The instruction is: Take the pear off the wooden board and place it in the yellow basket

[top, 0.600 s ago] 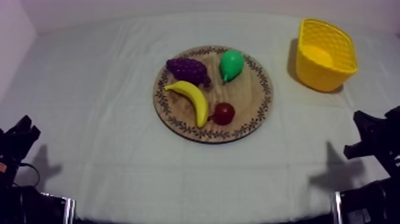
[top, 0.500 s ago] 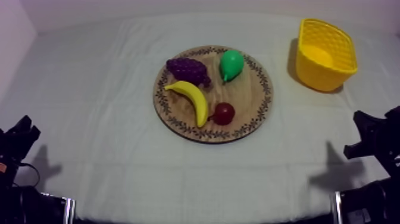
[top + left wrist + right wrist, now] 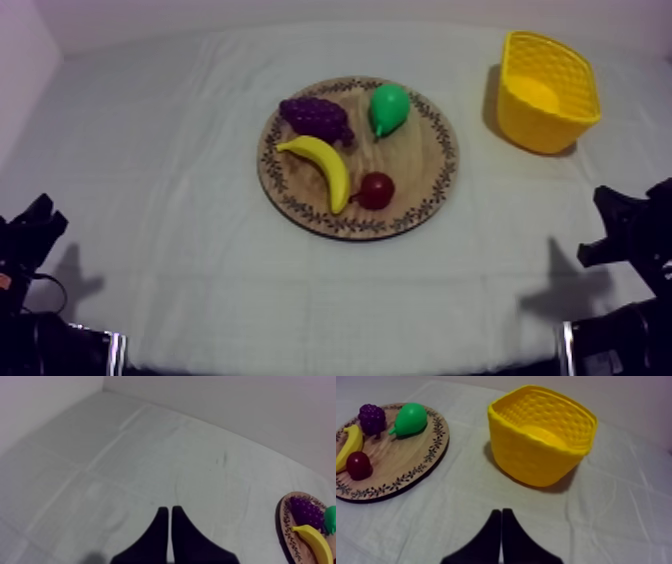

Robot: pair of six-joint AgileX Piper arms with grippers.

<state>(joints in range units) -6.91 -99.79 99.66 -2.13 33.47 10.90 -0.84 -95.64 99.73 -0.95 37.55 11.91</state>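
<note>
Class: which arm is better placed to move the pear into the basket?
Probably the right: the pear and the yellow basket both lie nearer that arm, whose wrist view faces both.

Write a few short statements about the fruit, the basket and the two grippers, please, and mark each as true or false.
1. The pear lies on the wooden board. True.
2. The yellow basket holds the banana. False: the banana lies on the board, and no fruit is in the basket.
3. The right gripper is shut on the pear. False: it is shut on nothing.
4. The grapes lie beside the pear. True.
5. The left gripper is open. False: it is shut on nothing.
</note>
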